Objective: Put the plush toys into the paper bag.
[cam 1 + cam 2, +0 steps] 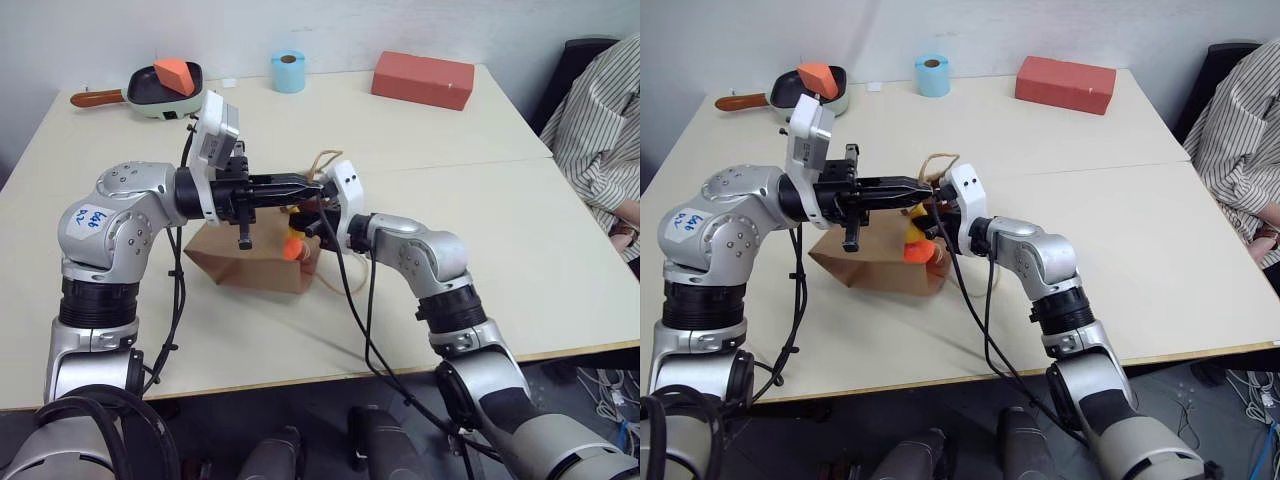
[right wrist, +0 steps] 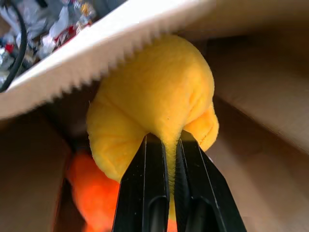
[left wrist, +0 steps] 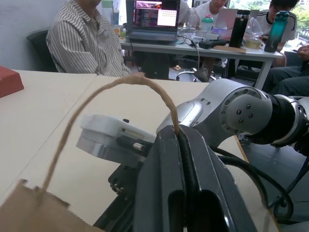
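Note:
The brown paper bag (image 1: 250, 262) lies on its side on the table, mouth toward my right arm. My left gripper (image 3: 179, 133) is shut on its cord handle (image 3: 120, 82) and holds the mouth's upper edge up. My right gripper (image 2: 163, 140) is shut on the yellow plush toy (image 2: 154, 92), which sits just under the bag's serrated rim, in the mouth. The orange plush toy (image 2: 91, 193) lies inside the bag below the yellow one, and it also peeks out at the opening (image 1: 918, 252).
At the table's far side stand a pan (image 1: 150, 95) holding an orange wedge block (image 1: 176, 73), a blue tape roll (image 1: 288, 71) and a red-brown box (image 1: 423, 79). A person in a striped shirt (image 1: 600, 120) sits at the right edge. Cables trail off both arms.

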